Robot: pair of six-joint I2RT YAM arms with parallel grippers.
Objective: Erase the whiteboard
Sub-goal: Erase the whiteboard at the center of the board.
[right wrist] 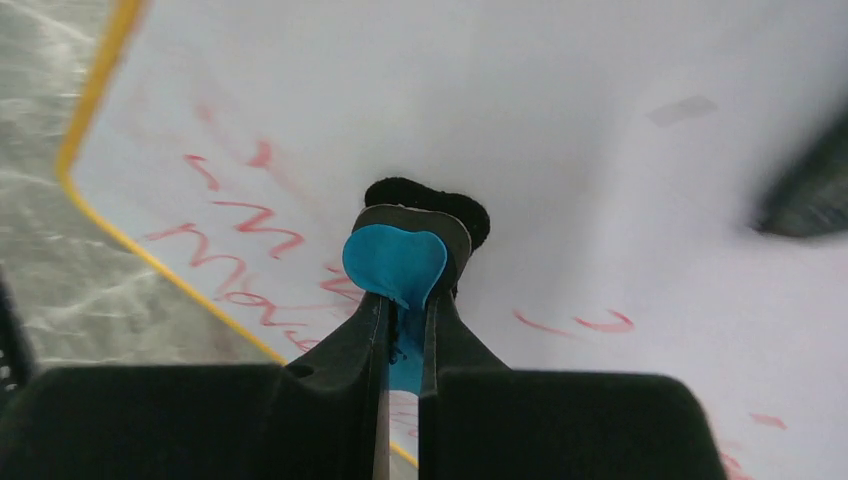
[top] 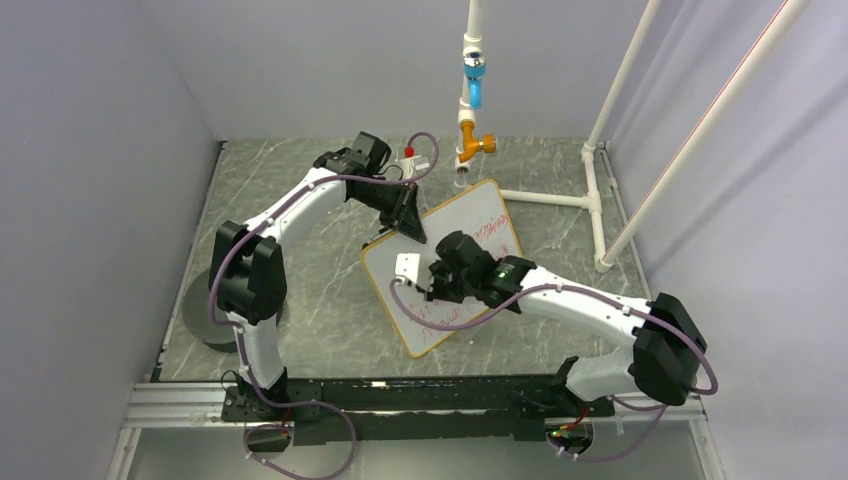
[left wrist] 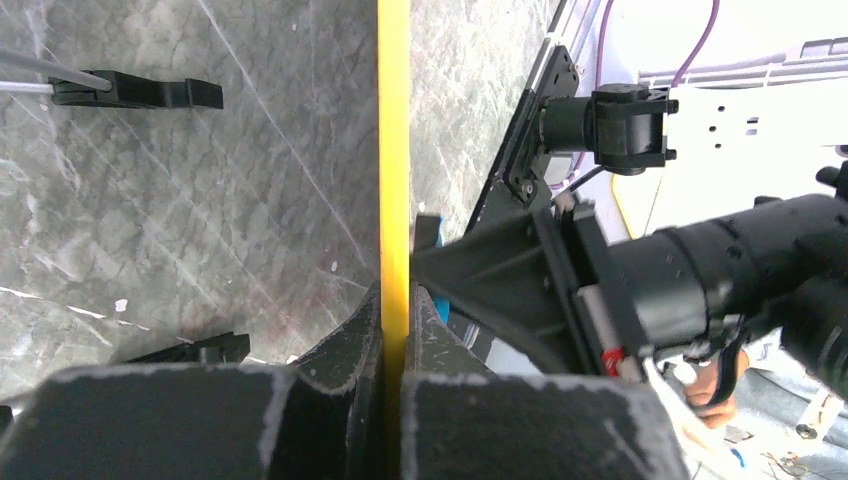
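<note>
Grey tabletop (top: 300,290): left end effector (left wrist: 395,312) pinches red-scrawled whiteboard (top: 482,213), right end effector (right wrist: 402,305) pinches eraser (right wrist: 394,262).

A robotics lab test cell is shown. A grey marble-patterned tabletop (top: 320,330) is enclosed on three sides by plain pale walls (top: 100,150). Two robot arms, the left arm (top: 300,200) and the right arm (top: 585,300), are bolted to a rail (top: 450,397) at the near edge and trailed by purple cables (top: 352,435). A frame of white plastic pipes (top: 622,75) is set up at the far right, and blue and orange fittings (top: 474,80) are carried on one pipe.
</note>
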